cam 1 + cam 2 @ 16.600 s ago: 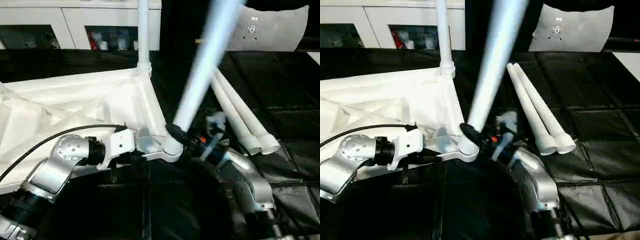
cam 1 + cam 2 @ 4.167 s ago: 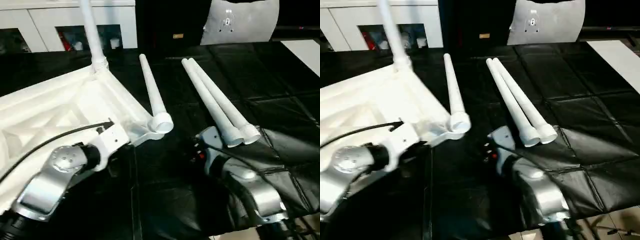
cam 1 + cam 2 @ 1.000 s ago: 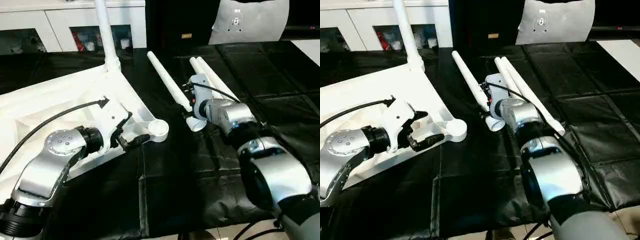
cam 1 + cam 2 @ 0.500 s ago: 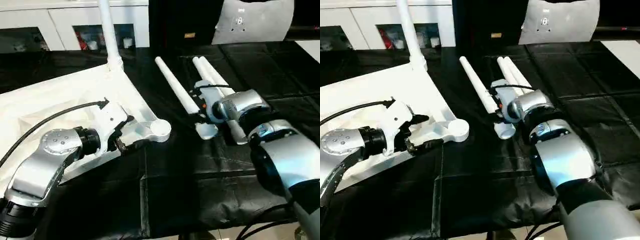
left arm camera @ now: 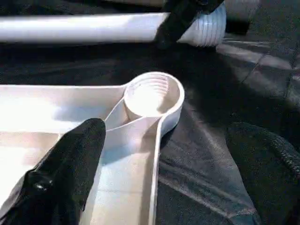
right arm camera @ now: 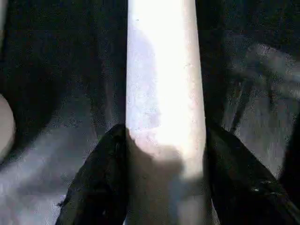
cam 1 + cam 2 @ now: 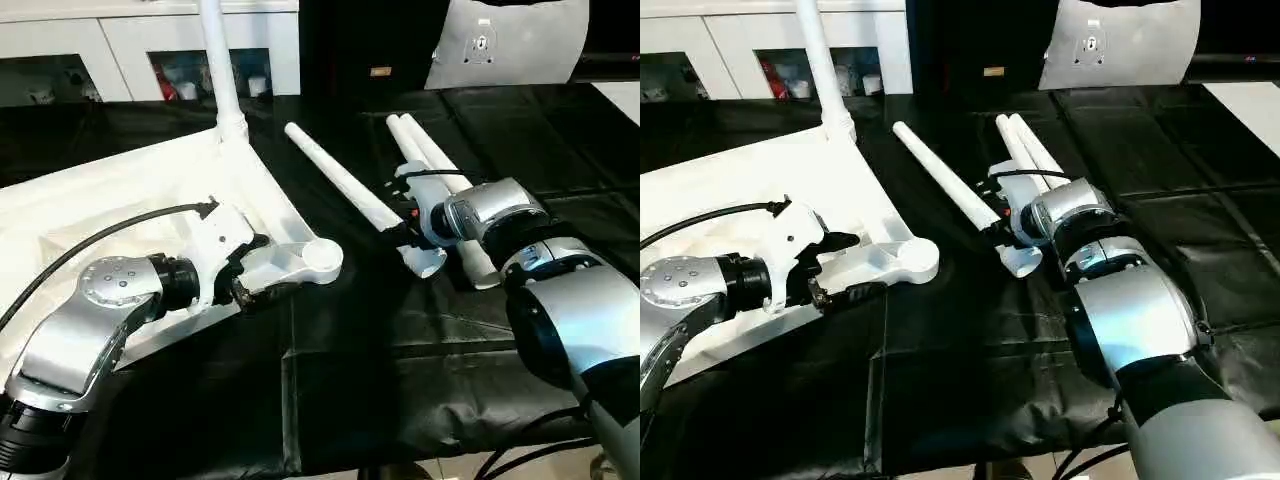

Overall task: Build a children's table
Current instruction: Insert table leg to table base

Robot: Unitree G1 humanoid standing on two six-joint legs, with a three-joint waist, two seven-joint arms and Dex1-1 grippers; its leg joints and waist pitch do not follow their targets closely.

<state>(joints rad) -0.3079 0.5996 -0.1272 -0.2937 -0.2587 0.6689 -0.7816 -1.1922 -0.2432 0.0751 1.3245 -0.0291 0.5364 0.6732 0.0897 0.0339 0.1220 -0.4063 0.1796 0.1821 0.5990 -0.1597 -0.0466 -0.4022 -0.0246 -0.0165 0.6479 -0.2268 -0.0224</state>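
- Since a second ago, the right claw [image 6: 164,173] has narrowed from wide apart onto a loose leg [image 7: 350,190], and that leg's far end has swung toward the tabletop while its flared end stays by the claw.
- Right claw now: both black fingers [image 6: 101,178] press the sides of the white tube, just behind its ribbed flared end; the tube lies low over the black bench [image 7: 400,350].
- Right arm: the silver forearm [image 7: 490,215] reaches across from the right, with the wrist turned toward the tabletop.
- Left claw [image 7: 250,275]: fingers spread wide, one finger [image 5: 65,168] resting over the ribbed underside of the tabletop [image 7: 120,200], the other outside its edge; nothing is clamped.
- Left arm: bent at the elbow, lying over the near corner of the upturned top, pointing at the empty corner socket [image 5: 152,96].
- One fitted leg [image 7: 220,70] stands upright in the far corner socket.
- Two more legs [image 7: 425,150] lie side by side beyond the right wrist.
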